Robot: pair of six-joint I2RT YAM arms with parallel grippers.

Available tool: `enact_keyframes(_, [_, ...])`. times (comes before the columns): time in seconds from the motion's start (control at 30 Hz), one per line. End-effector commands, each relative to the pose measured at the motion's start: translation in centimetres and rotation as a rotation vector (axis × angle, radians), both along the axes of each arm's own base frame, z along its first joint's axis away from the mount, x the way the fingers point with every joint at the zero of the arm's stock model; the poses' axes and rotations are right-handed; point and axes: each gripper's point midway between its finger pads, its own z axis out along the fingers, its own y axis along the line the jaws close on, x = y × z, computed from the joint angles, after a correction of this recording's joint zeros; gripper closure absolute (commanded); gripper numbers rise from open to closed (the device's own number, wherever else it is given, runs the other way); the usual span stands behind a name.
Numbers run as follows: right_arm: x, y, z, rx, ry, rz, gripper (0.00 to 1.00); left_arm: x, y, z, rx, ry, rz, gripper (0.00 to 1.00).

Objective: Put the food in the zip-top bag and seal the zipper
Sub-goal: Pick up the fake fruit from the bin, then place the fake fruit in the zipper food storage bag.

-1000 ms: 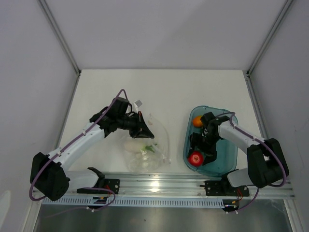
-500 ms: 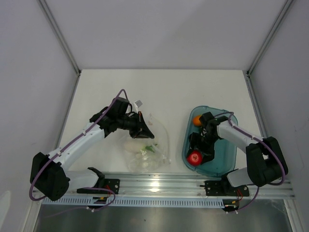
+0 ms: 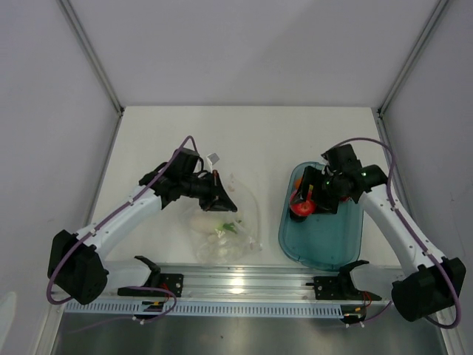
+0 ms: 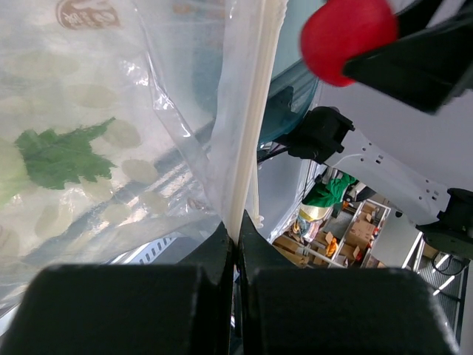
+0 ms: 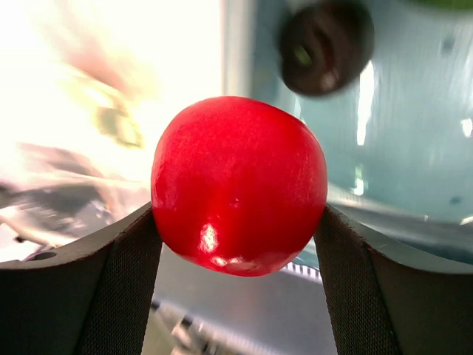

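Observation:
My right gripper (image 3: pixel 306 201) (image 5: pixel 238 222) is shut on the red tomato (image 3: pixel 300 208) (image 5: pixel 239 185) and holds it in the air over the left rim of the teal tray (image 3: pixel 325 248). The tomato (image 4: pixel 346 37) also shows in the left wrist view, beyond the bag. The zip-top bag (image 3: pixel 226 233) (image 4: pixel 96 111) lies left of the tray, clear and crinkled. A white radish (image 3: pixel 202 222) with a green top (image 3: pixel 231 227) (image 4: pixel 63 151) is inside it. My left gripper (image 3: pixel 222 201) (image 4: pixel 236 238) is shut on the zipper strip (image 4: pixel 249 111) and holds the bag's mouth edge up.
A dark purple piece (image 5: pixel 325 44) lies on the tray floor below the tomato. A metal rail (image 3: pixel 244 285) runs along the near table edge by the arm bases. White walls enclose the table on three sides.
My right gripper closed on the tomato at the tray's near end, lifted it and carried it up to the tray's far left side. The left gripper and bag stayed put.

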Motion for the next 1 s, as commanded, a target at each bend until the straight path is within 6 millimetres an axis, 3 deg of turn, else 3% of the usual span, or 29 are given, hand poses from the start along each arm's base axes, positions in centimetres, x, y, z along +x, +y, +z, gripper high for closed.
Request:
enact_keyframes(0.0, [1.4,-0.6,3.0,-0.023,-0.124,0.019,1.0,0.5,-0.6,1.4,-0.049,-0.04,-0.026,0.99])
enact_keyframes(0.23, [3.8,3.4,8.9,0.186,-0.355,0.154,1.0,0.6,-0.9,1.8,-0.063,-0.044,-0.036,0.99])
enact_keyframes(0.5, [3.9,9.8,15.2,0.345,-0.546,0.386,1.0,0.8,-1.1,2.1,-0.074,-0.042,-0.041,0.99])
enact_keyframes(0.6, [3.5,12.2,15.7,0.382,-0.549,0.47,1.0,0.9,-1.2,2.3,-0.075,-0.044,-0.043,0.99])
enact_keyframes(0.7, [3.2,13.8,14.9,0.386,-0.518,0.513,0.98,1.0,-1.2,2.6,-0.077,-0.048,-0.04,0.99])
enact_keyframes(0.97, [1.5,15.5,12.0,0.358,-0.431,0.594,0.9,1.0,-1.1,2.8,-0.072,-0.054,-0.027,1.0])
